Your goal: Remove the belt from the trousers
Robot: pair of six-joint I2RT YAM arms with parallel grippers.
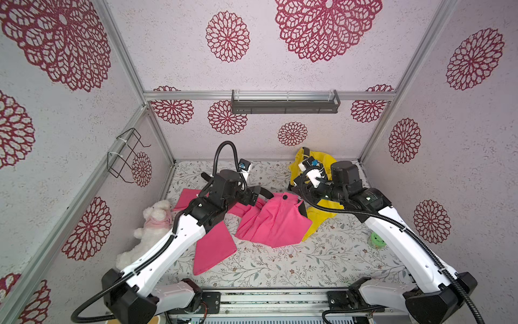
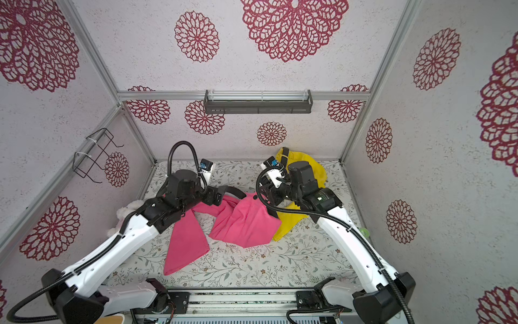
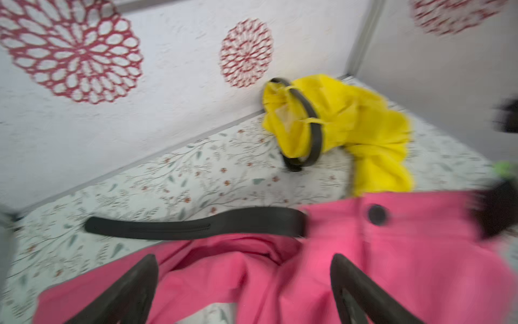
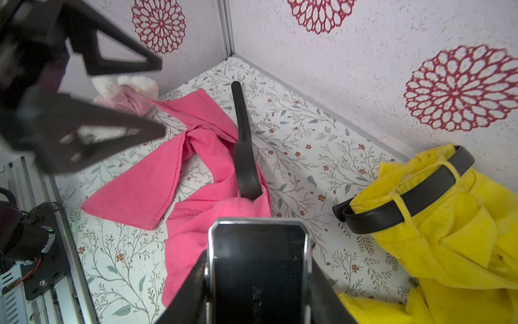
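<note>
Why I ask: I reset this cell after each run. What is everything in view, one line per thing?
pink trousers: 1, pink, crumpled mid-table
black belt: 1, black, tail sticking out of the pink waistband, buckle end between the right jaws
yellow trousers: 1, yellow, far right corner
second belt: 1, black, threaded through the yellow trousers' loops
plush toy: 1, white with pink top, table's left edge
round item: 1, green, table's right edge; too small to identify
wire rack: 1, black, left wall
shelf: 1, grey, back wall
table: 1, floral cover
left gripper: jaws open, over the pink trousers
right gripper: jaws shut on the black belt's buckle
</note>
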